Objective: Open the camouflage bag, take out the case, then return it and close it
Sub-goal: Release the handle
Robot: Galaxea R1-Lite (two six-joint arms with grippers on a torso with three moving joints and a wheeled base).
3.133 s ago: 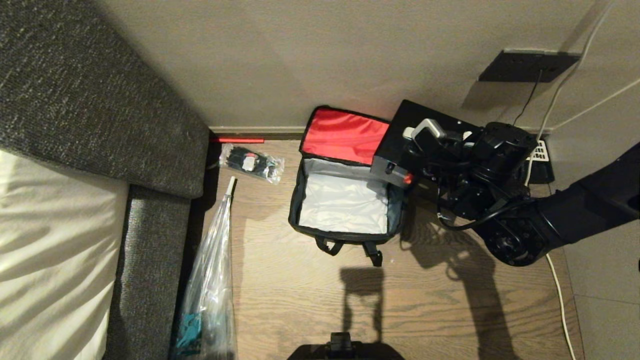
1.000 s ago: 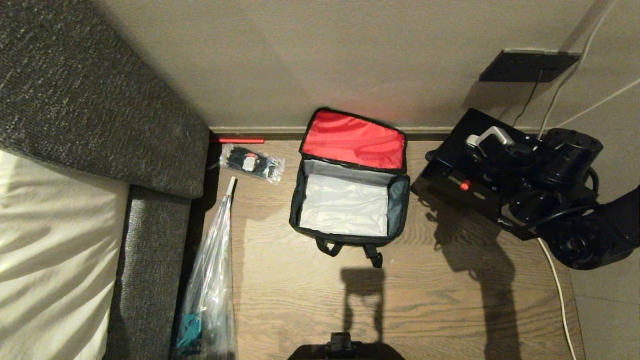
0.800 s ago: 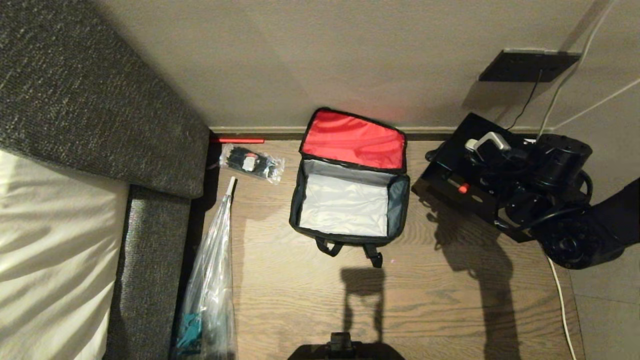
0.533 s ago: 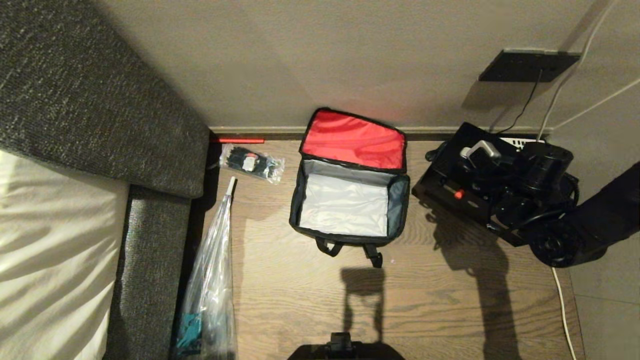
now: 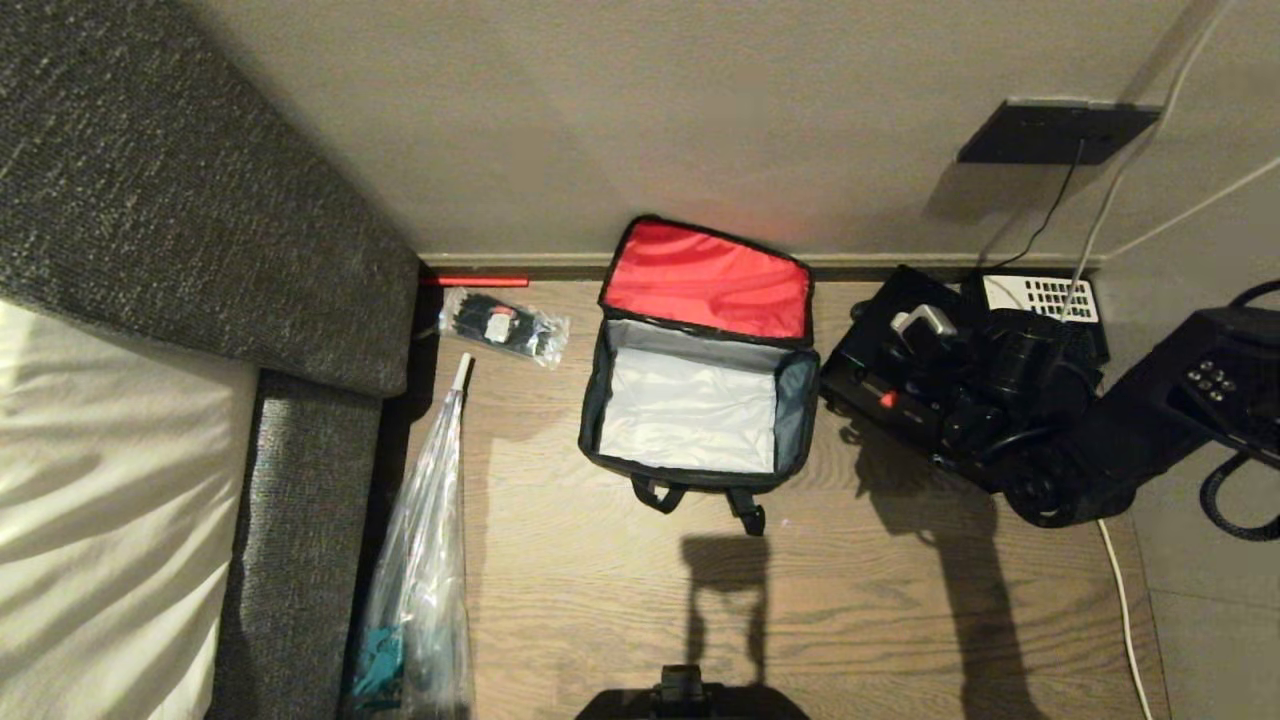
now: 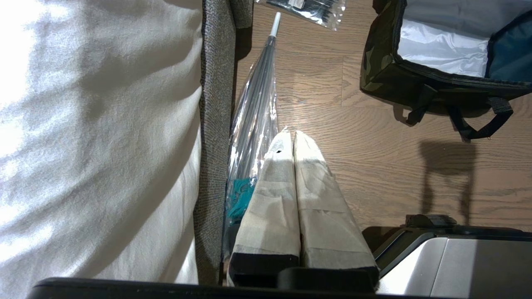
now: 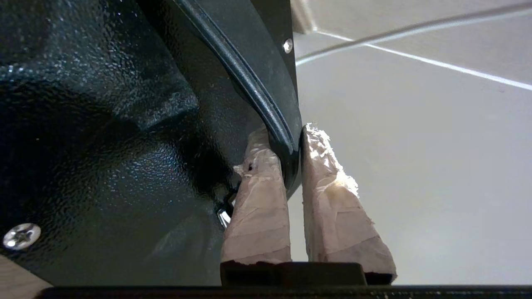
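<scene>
- The bag (image 5: pixel 697 385) sits on the floor (image 5: pixel 850 600) at the wall edge, flap thrown back, red lining up, its pale inside empty and ready for the return.
- The case (image 5: pixel 880 350) is out, low just right of the bag.
- Right gripper (image 7: pixel 291 166) pinches the case's handle, fingers nearly together.
- Left gripper (image 6: pixel 293 137), pressed together and empty, hangs parked near the sofa (image 6: pixel 214 124).

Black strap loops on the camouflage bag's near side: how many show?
2. Both black strap loops hang off the open green camouflage fabric bag: one toward its left, one toward its right. Others may be hidden.
</scene>
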